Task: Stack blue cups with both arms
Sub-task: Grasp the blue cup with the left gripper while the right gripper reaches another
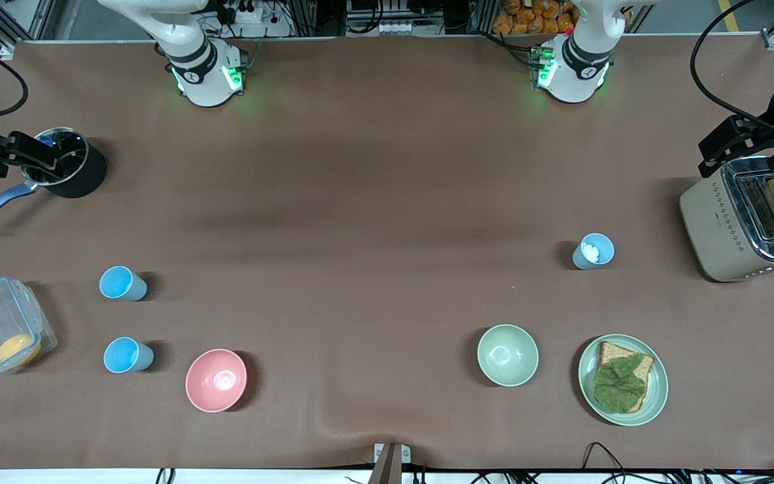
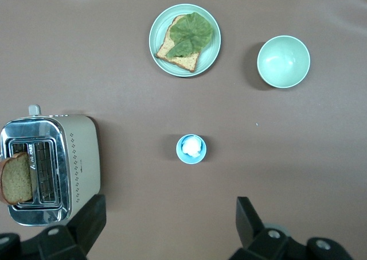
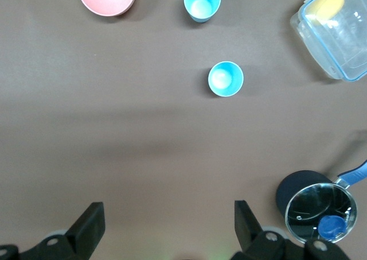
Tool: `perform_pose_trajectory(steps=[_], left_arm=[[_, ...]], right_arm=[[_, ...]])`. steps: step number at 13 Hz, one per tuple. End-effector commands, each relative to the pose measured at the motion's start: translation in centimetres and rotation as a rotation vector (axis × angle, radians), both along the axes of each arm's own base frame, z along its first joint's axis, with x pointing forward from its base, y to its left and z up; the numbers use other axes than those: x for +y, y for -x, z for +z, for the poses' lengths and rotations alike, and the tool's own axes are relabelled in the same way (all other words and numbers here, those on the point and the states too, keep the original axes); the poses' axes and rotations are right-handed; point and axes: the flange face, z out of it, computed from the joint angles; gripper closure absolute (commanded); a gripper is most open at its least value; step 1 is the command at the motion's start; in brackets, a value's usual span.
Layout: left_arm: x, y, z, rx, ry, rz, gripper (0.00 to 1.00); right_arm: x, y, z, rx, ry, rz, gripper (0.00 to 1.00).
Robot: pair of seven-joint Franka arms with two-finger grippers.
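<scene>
Left gripper [image 2: 166,225] hangs high over bare table, fingers spread wide, empty; grey-blue cup [image 1: 592,251] stands upright below, between toaster [image 1: 743,222] and pale green bowl [image 1: 507,355] (something white inside).

Right gripper [image 3: 166,228] likewise high over bare table, fingers apart, empty. Two sky-blue cups [image 1: 122,283] [image 1: 127,355] upright toward right arm's end, well apart from it, second beside pink bowl [image 1: 216,380].

**Three blue cups, all upright and apart**

Two sky-blue cups stand toward the right arm's end of the table: one [image 1: 122,283], and another [image 1: 127,355] nearer the front camera. A duller grey-blue cup [image 1: 592,251] holding something white stands well apart, toward the left arm's end.
</scene>
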Motion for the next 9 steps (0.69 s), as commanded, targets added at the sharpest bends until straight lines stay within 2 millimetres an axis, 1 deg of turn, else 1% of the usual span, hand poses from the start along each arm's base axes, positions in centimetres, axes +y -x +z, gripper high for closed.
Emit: perform_pose_trajectory(steps=[1, 3, 4, 5, 6, 7, 8, 9], left_arm=[[0.3, 0.4, -0.1, 0.031, 0.034, -0.012, 0.00], [0.6, 0.0, -0.9, 0.053, 0.031, -0.006, 0.00], [0.6, -0.4, -2.5, 0.090, 0.027, -0.013, 0.00], [0.3, -0.3, -5.6, 0.158, 0.023, -0.012, 0.00], [0.5, -0.6, -9.3, 0.196, 0.031, -0.008, 0.00], [0.7, -0.8, -12.7, 0.182, 0.035, -0.004, 0.00], [0.6, -0.5, -15.9, 0.170, 0.034, -0.005, 0.00], [0.7, -0.2, -19.2, 0.151, 0.035, -0.004, 0.00]], right_arm=[[0.3, 0.2, 0.6, 0.005, -0.023, -0.016, 0.00], [0.3, 0.3, 0.5, 0.011, -0.024, -0.017, 0.00], [0.4, 0.3, 0.5, 0.012, -0.024, -0.019, 0.00], [0.4, 0.3, 0.5, 0.012, -0.024, -0.019, 0.00], [0.5, 0.3, 0.4, 0.014, -0.022, -0.014, 0.00], [0.3, 0.5, 0.8, 0.002, -0.022, -0.017, 0.00], [-0.6, 0.5, 0.6, 0.004, -0.022, -0.033, 0.00], [-1.0, 0.4, 0.1, 0.014, -0.025, -0.035, 0.00]])
